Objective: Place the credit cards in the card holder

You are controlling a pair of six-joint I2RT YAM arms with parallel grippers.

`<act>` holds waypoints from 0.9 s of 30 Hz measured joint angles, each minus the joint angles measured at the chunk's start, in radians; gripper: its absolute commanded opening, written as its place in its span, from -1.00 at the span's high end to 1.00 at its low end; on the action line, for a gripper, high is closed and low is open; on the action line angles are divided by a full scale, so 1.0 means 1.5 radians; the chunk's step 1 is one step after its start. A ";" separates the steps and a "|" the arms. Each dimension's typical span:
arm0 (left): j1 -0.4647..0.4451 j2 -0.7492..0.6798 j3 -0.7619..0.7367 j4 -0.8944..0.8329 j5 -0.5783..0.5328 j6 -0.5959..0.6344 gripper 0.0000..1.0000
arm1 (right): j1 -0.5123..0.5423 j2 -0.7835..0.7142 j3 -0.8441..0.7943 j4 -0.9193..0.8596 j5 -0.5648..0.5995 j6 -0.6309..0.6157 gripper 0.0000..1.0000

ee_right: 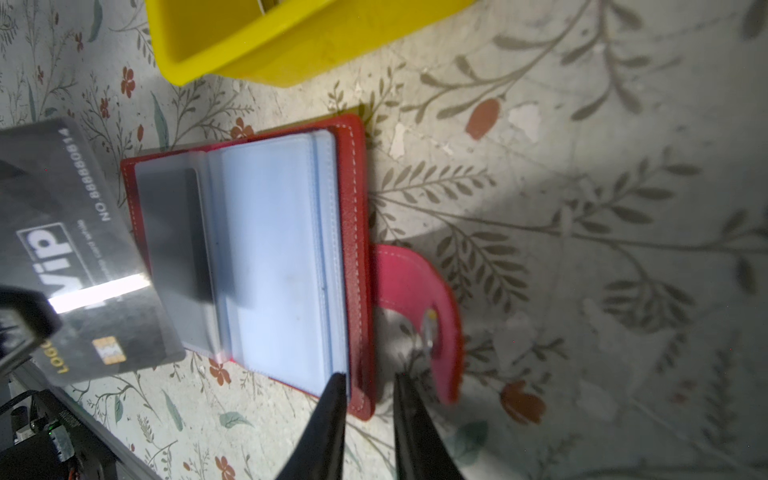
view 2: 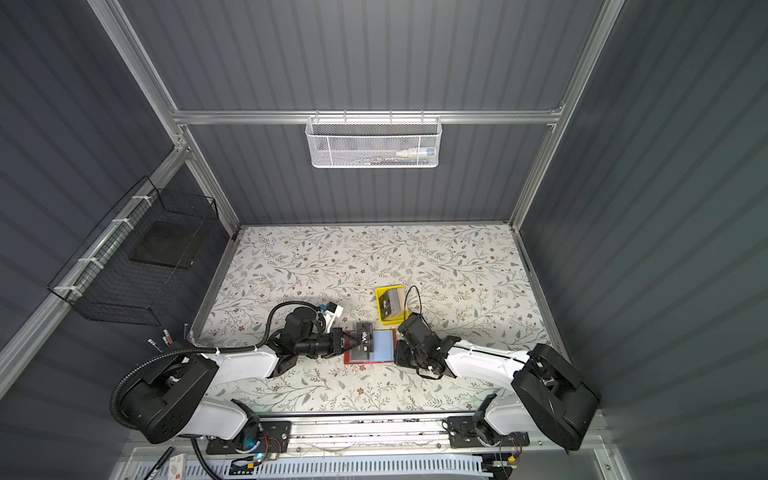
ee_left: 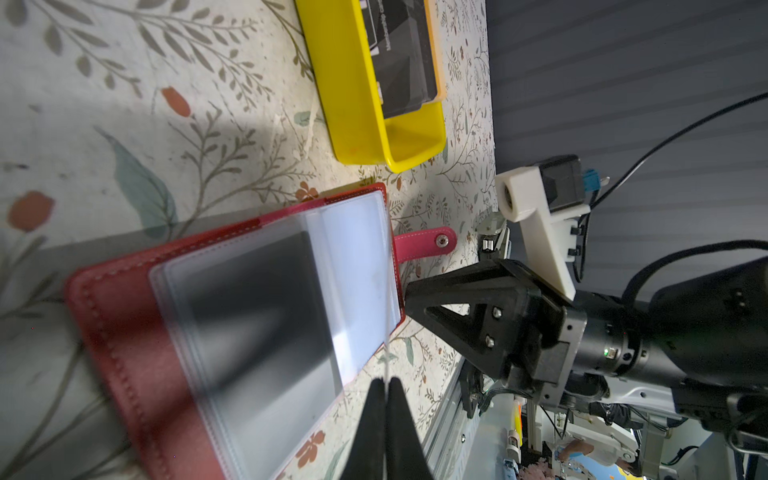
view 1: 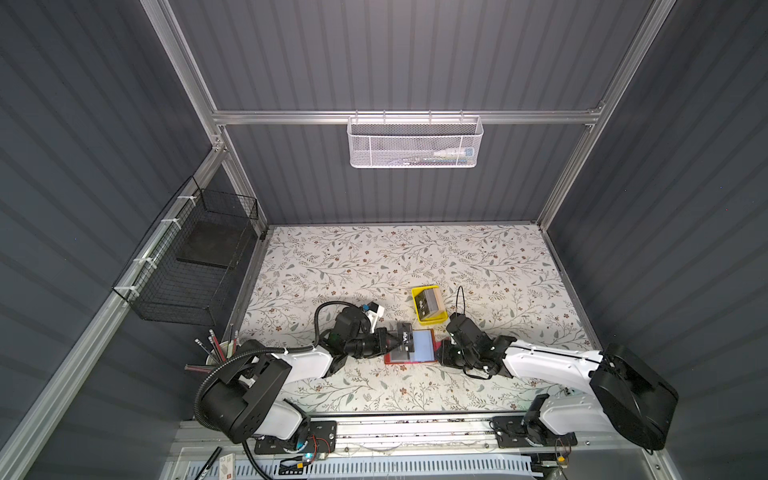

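Currently the left end effector (ee_left: 384, 380) pinches the black VIP card (ee_right: 83, 249). The card is tilted, its long axis roughly along the spine, its free edge over the left page of the open card holder (view 1: 419, 353). The holder lies on the table (view 1: 374, 266), just rightward. The right end effector (ee_right: 370, 382), narrowly parted, sits at the strap edge. A yellow tray (view 1: 417, 291) with more credit cards (view 1: 430, 305) stands behind, clear of the path.

On the black card (ee_right: 83, 249), "ViP" is printed in large white letters. Along one edge, "NO." is followed by a row of digits, mostly eights and ending in 0814, and "LOGO" is set in gold beside the chip. The fine line under "ViP" cannot be read. In a top view, "Vip" is also seen on a second black card (view 1: 424, 307) in the yellow tray (view 1: 434, 320), at about 1 o'clock from the first.
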 measured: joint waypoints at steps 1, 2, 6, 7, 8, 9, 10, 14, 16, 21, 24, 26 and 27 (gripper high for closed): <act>0.002 0.002 0.000 0.001 0.001 0.000 1.00 | -0.001 0.000 -0.001 0.001 0.000 0.000 0.51; 0.003 0.002 0.000 0.001 0.003 0.000 1.00 | -0.001 -0.001 -0.002 0.004 0.001 0.001 0.51; 0.006 0.005 0.000 0.002 0.009 0.003 1.00 | -0.001 -0.004 -0.009 0.009 0.002 0.002 0.51; 0.008 0.008 0.000 0.005 0.011 0.003 1.00 | -0.001 -0.004 -0.010 0.010 0.002 0.002 0.51; 0.008 0.012 -0.001 0.009 0.013 0.003 1.00 | -0.001 -0.004 -0.012 0.011 0.003 0.002 0.51; 0.009 0.014 -0.003 0.014 0.014 0.003 1.00 | -0.001 -0.004 -0.012 0.012 0.004 0.002 0.50; 0.009 0.017 -0.007 0.022 0.015 0.003 1.00 | -0.001 -0.004 -0.012 0.014 0.004 0.002 0.50; 0.012 0.023 -0.020 0.032 0.018 0.003 1.00 | -0.001 -0.006 -0.017 0.028 0.004 0.002 0.50; 0.012 0.026 -0.023 0.034 0.020 0.003 1.00 | -0.001 -0.008 -0.022 0.031 0.004 0.002 0.50; 0.013 0.026 -0.023 0.034 0.020 0.003 1.00 | -0.001 -0.009 -0.027 0.034 0.004 0.003 0.50; 0.016 0.026 -0.023 0.031 0.021 0.003 1.00 | -0.001 -0.009 -0.027 0.036 0.004 0.003 0.50; 0.017 0.030 -0.023 0.027 0.021 0.003 1.00 | -0.001 -0.009 -0.028 0.038 0.004 0.003 0.50; 0.017 0.033 -0.023 0.026 0.022 0.003 1.00 | -0.001 -0.008 -0.028 0.039 0.004 0.003 0.50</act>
